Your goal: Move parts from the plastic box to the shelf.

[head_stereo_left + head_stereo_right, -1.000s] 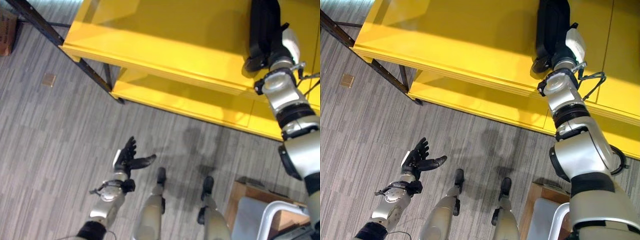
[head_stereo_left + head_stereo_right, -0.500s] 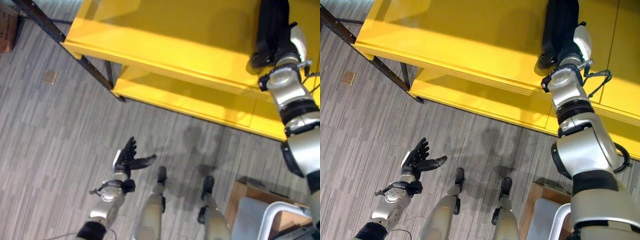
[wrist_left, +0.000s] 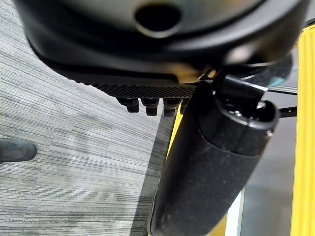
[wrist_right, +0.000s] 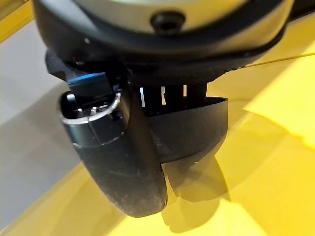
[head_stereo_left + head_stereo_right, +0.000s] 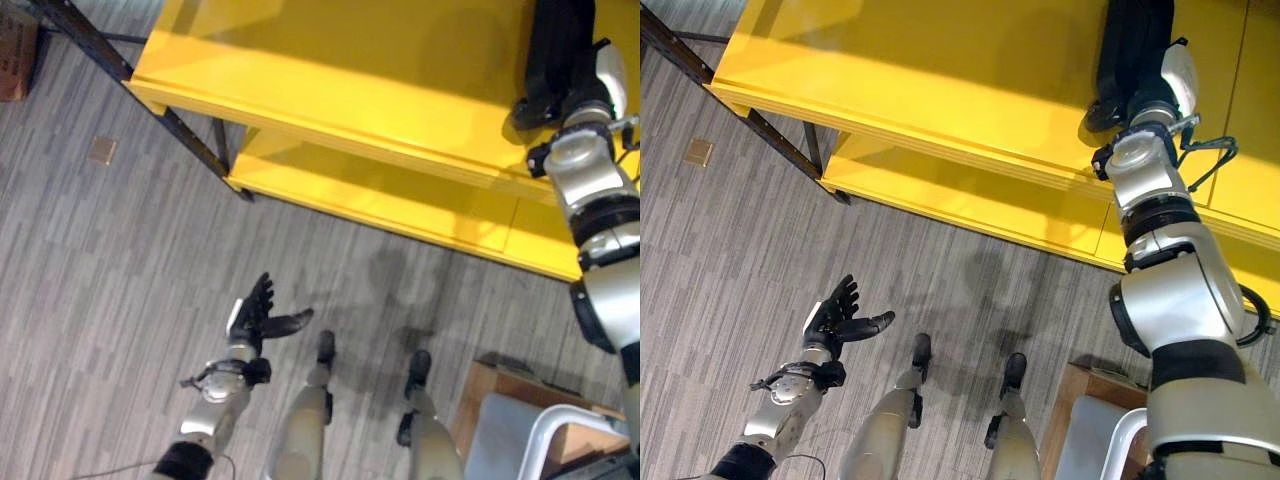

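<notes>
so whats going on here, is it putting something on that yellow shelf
Yes, it looks that way. The right robot hand is stretched out over the top board of the yellow shelf, and in its wrist view a dark curved part sits between its thumb and fingers, just above the yellow surface. The left robot hand hangs open and empty over the grey floor. The corner of a box shows beside the robot.

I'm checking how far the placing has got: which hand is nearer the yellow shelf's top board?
The right hand: it is over the yellow shelf, holding a black part above its top board. The left hand hangs open over the floor, well short of the shelf.
</notes>
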Available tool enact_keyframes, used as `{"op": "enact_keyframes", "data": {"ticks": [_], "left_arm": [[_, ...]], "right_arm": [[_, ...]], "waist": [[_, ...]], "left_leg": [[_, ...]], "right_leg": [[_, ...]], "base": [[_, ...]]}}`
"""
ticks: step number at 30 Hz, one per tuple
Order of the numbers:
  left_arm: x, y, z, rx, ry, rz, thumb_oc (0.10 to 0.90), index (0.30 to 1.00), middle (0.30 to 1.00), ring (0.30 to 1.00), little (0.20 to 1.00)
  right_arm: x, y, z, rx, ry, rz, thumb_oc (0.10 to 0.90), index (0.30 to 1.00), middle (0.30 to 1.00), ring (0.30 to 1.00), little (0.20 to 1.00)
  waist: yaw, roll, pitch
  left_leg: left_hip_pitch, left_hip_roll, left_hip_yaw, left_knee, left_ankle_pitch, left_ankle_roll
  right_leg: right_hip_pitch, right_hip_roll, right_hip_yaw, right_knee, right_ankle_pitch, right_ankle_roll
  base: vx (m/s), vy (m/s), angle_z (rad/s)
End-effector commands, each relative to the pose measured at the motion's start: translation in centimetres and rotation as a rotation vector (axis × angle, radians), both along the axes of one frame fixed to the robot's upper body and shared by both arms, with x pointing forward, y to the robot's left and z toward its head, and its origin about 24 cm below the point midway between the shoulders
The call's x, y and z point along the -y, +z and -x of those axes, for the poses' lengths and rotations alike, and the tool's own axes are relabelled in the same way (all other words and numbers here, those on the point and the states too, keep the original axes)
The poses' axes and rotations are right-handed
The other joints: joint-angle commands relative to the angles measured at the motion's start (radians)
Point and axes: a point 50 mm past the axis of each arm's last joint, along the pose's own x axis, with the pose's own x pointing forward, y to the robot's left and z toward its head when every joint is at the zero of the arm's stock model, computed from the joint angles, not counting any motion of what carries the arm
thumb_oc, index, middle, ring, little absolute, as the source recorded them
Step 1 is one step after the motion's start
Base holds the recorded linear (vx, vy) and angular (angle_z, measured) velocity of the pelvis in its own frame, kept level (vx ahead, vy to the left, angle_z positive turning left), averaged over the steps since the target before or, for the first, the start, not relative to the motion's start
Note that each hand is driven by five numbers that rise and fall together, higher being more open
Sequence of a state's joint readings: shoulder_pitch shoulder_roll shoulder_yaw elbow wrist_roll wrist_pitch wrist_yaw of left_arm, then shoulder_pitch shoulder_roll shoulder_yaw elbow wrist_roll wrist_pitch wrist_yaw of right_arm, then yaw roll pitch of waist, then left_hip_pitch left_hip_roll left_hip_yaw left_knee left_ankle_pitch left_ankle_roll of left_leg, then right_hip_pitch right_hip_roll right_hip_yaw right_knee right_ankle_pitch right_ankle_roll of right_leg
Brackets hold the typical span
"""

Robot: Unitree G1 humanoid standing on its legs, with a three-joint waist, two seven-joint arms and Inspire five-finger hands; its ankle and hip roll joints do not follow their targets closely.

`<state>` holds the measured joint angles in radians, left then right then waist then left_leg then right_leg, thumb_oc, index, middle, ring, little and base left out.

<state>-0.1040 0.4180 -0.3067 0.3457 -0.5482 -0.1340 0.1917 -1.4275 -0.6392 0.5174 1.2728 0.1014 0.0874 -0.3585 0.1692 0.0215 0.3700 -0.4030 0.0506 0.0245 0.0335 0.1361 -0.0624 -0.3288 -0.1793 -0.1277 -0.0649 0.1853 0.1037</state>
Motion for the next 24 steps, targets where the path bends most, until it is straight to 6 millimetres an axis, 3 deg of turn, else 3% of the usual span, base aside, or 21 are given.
{"op": "enact_keyframes", "data": {"ticks": [1,7,15,23,24], "left_arm": [[-0.5,2.8,-0.5,0.149,-0.008,-0.007,0.9,1.0,1.0,1.0,1.0],[-0.7,2.8,-0.5,0.151,0.004,-0.007,0.9,1.0,1.0,1.0,1.0],[-1.1,2.9,-0.6,0.154,0.026,-0.01,0.9,1.0,1.0,1.0,1.0],[-1.6,2.9,-0.5,0.146,0.053,-0.009,0.9,1.0,1.0,1.0,1.0],[-1.7,2.9,-0.5,0.146,0.062,-0.01,0.9,1.0,1.0,1.0,1.0]], "right_arm": [[0.0,6.7,1.5,0.194,-0.01,0.078,0.9,1.0,1.0,1.0,1.0],[-2.2,7.2,1.1,0.218,0.054,0.125,0.9,1.0,1.0,1.0,1.0],[-4.5,7.7,0.8,0.288,0.164,0.027,0.9,1.0,1.0,1.0,1.0],[-8.1,9.3,1.4,0.405,0.299,-0.005,0.9,1.0,1.0,1.0,1.0],[-9.3,9.8,1.8,0.451,0.342,-0.012,0.9,1.0,1.0,1.0,1.0]], "waist": [[0.008,0.008,-0.038],[0.002,0.003,-0.034],[-0.004,-0.002,-0.033],[-0.015,-0.01,-0.032],[-0.019,-0.012,-0.031]], "left_leg": [[-0.024,0.016,-0.031,0.096,-0.065,0.001],[-0.028,0.017,-0.029,0.104,-0.066,-0.001],[-0.028,0.019,-0.03,0.109,-0.067,-0.001],[-0.028,0.021,-0.027,0.113,-0.069,0.0],[-0.028,0.022,-0.026,0.113,-0.069,-0.001]], "right_leg": [[-0.001,-0.042,0.016,0.157,-0.09,0.042],[-0.007,-0.039,0.021,0.163,-0.09,0.04],[-0.011,-0.036,0.025,0.172,-0.093,0.037],[-0.015,-0.034,0.031,0.176,-0.092,0.035],[-0.016,-0.034,0.032,0.177,-0.091,0.034]], "base": [[0.0,0.0,0.0],[0.0,0.0,0.0],[0.0,0.0,0.0],[0.0,0.0,0.0],[0.0,0.0,0.0]]}}
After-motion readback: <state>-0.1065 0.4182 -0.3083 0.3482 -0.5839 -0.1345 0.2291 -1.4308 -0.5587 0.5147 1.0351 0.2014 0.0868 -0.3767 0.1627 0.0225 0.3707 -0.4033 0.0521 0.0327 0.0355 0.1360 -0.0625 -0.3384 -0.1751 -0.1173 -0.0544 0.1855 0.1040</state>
